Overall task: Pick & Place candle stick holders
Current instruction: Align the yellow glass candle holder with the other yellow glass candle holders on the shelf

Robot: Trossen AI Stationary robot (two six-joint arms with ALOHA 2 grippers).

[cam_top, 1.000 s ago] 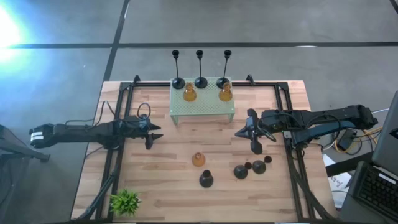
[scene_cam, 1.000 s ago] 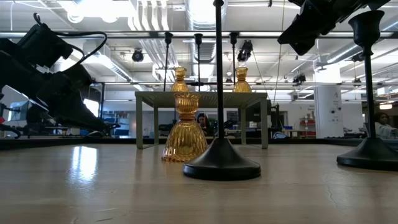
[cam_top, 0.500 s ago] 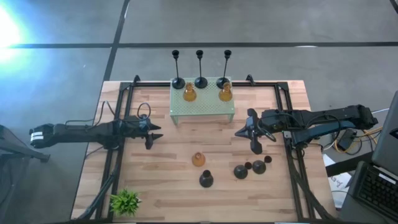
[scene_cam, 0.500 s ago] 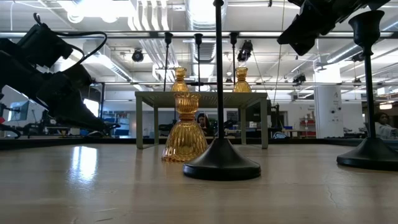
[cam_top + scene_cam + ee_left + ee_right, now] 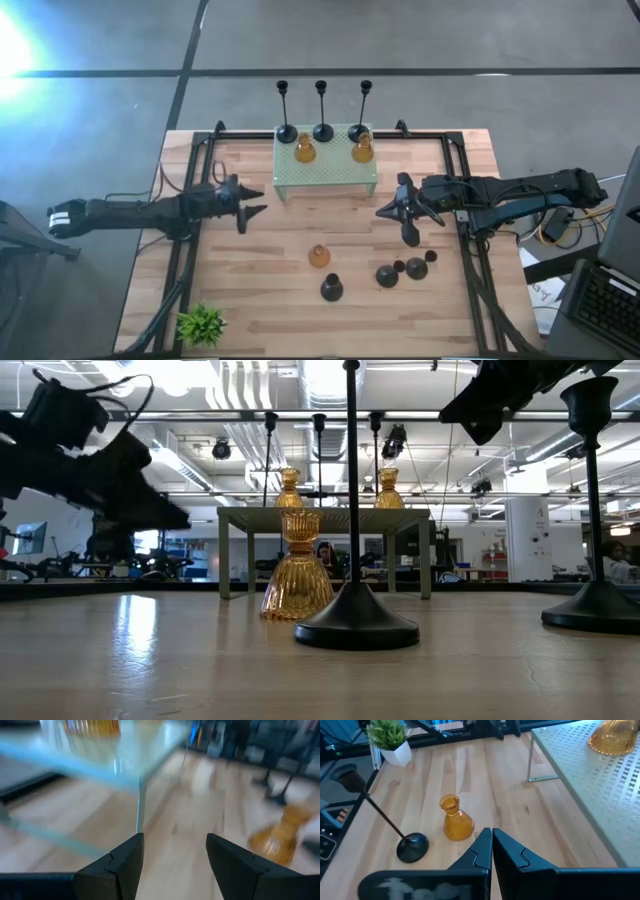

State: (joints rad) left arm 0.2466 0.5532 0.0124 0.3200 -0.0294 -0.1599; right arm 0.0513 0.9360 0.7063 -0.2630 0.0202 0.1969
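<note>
My left gripper [image 5: 250, 205], fingers spread and empty, hangs left of the lone upright amber holder [image 5: 319, 257], which stands nearer and rightward.

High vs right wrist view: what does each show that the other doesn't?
Only the high view: three black stemmed holders along the green stand's far edge. Clearer in the right wrist view: the right gripper has its fingers together, holding nothing. Both: the amber holder standing on the table, the green stand and the plant.
</note>
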